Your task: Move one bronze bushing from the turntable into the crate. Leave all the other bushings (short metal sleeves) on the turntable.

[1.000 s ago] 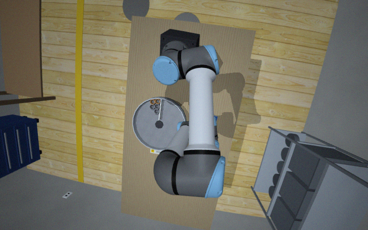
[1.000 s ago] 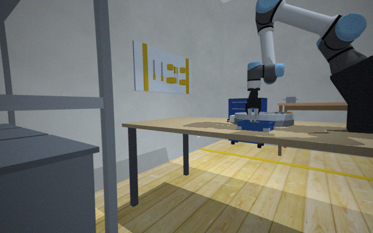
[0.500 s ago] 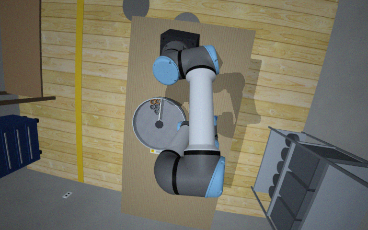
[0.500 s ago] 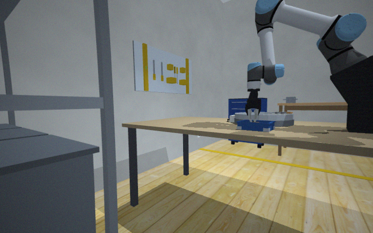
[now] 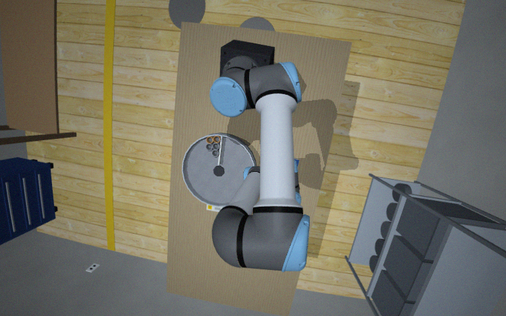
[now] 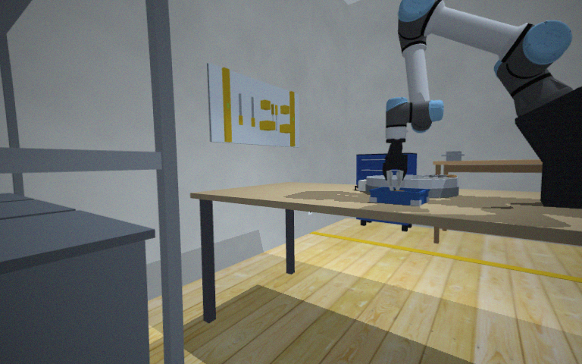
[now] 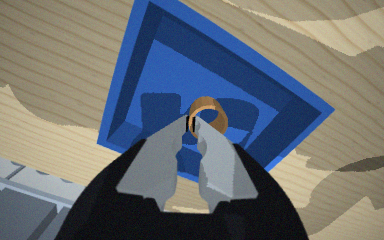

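My gripper [image 6: 395,189] [image 7: 190,117] is shut on the wall of a bronze bushing [image 7: 223,120], with one fingertip in its bore and the other outside. The bushing is over the inside of the blue crate [image 5: 296,162] [image 6: 396,197] [image 7: 120,80], and the fingertips are at about rim height. The grey turntable [image 5: 197,178] [image 6: 444,187] stands beside the crate. Two bronze bushings, one [image 5: 209,139] beside the other [image 5: 217,139], stand on it near its rim, with grey bushings [image 5: 215,153] next to them. In the top view the arm hides the gripper and most of the crate.
A thin white bar [image 5: 219,153] runs from the turntable's dark hub [image 5: 219,170] to its rim, beside the bushings. The turntable's raised rim is close to the crate. The arm's black base [image 5: 246,50] [image 6: 561,171] stands at one end of the table [image 5: 194,253] [image 6: 257,192].
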You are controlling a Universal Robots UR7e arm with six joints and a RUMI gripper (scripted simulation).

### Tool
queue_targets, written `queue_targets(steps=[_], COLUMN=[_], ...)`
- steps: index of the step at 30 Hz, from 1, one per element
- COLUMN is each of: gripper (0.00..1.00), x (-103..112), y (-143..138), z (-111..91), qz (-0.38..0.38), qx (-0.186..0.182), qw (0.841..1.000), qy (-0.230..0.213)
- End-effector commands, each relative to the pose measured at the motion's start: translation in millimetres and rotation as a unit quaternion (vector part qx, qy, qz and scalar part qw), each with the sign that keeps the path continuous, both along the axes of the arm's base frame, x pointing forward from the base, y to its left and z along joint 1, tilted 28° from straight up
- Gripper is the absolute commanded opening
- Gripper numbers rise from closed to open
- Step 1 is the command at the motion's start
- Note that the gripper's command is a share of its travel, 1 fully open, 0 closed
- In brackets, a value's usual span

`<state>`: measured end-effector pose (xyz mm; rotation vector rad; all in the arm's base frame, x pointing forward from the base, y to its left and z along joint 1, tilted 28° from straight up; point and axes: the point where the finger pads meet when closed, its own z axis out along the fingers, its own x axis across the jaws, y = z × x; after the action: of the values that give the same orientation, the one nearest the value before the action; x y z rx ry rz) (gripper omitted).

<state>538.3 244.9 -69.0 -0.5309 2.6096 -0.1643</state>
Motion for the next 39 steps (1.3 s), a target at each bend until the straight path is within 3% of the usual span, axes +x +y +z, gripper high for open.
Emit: queue_targets(steps=[1, 39], gripper=[0.0, 0.06], x=[3.3, 3.3], y=[-0.1, -0.1], z=[1.5, 1.5], qz=[-0.001, -0.001], qx=[0.001, 0.001], qw=[1.0, 1.0], qy=[-0.002, -0.002])
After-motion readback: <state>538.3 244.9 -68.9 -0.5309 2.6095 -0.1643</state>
